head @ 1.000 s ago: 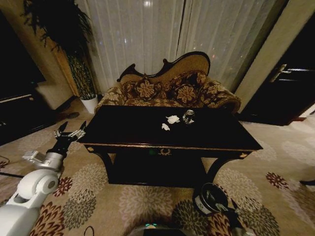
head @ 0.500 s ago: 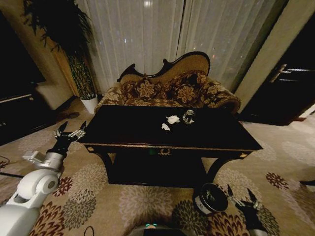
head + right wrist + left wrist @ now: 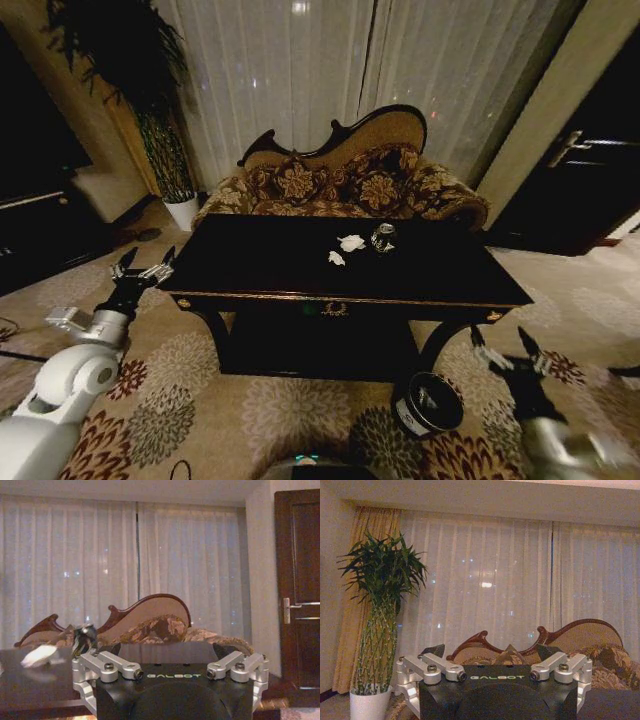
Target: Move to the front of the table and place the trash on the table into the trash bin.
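Trash (image 3: 352, 243) lies mid-table (image 3: 260, 265), beyond and left of the right tool (image 3: 508, 352), which hangs released beside the bin (image 3: 428, 403) and nearer than the left tool (image 3: 142, 267), also released.

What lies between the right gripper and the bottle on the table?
In the head view, bare glossy top of the table and its front edge separate the right gripper, which is open above the carpet, from the bottle.

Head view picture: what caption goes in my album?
Robot faces the table with trash on top, bin below.
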Available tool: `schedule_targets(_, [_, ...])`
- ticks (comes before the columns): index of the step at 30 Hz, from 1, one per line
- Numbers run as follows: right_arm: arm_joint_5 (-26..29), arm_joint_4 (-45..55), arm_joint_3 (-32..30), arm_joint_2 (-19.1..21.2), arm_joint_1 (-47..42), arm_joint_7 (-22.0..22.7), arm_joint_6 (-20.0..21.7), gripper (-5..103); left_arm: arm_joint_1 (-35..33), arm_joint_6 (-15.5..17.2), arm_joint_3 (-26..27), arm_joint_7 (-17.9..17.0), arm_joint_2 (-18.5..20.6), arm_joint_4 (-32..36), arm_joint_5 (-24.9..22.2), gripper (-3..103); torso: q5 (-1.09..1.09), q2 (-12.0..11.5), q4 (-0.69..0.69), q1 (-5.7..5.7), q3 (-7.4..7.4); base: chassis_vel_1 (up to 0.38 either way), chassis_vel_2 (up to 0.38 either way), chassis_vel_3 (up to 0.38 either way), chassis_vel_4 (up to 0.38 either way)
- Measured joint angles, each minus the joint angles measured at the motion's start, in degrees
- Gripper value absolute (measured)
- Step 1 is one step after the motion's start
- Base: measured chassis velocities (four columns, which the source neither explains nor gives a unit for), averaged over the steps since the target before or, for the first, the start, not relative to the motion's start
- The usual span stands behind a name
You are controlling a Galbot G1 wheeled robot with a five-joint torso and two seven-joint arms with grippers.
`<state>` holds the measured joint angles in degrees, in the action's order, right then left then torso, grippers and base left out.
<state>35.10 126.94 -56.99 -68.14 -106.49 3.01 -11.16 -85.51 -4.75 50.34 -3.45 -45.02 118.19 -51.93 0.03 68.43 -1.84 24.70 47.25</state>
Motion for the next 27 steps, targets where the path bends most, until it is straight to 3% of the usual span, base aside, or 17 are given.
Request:
schedule_targets(3, [1.68, 2.14, 1.44, 4.86, 2.80, 3.14, 4.67, 100, 0.00, 0.00, -0.01, 0.01, 0.00, 0.00, 0.00, 100, -0.02, 0.00, 0.00, 0.01, 0.00, 0.000, 0.000, 0.000, 0.000])
schedule_targets(8, [3.43, 4.51, 3.42, 9.04, 5.13, 5.40, 9.32, 100, 0.00, 0.00, 0.00, 0.01, 0.00, 0.00, 0.00, 100, -0.03, 0.00, 0.00, 0.01, 0.00, 0.000, 0.000, 0.000, 0.000])
schedule_targets(15, [3.80, 4.09, 5.16, 12.41, 8.57, 5.83, 12.35, 100, 0.00, 0.00, -0.01, 0.00, 0.00, 0.00, 0.00, 100, -0.03, 0.00, -0.02, 0.01, 0.00, 0.000, 0.000, 0.000, 0.000])
schedule_targets(20, [6.91, -0.17, 8.21, 17.12, 15.31, 5.38, 14.53, 100, 0.00, 0.00, -0.01, -0.01, 0.00, 0.00, 0.00, 100, -0.02, 0.00, -0.02, 0.01, 0.01, 0.000, 0.000, 0.000, 0.000])
schedule_targets(27, [12.83, -9.94, 19.40, 25.51, 29.44, 3.66, 16.27, 100, 0.00, 0.00, -0.01, 0.00, -0.01, 0.00, 0.00, 100, -0.03, -0.01, 0.01, 0.01, 0.00, 0.000, 0.000, 0.000, 0.000])
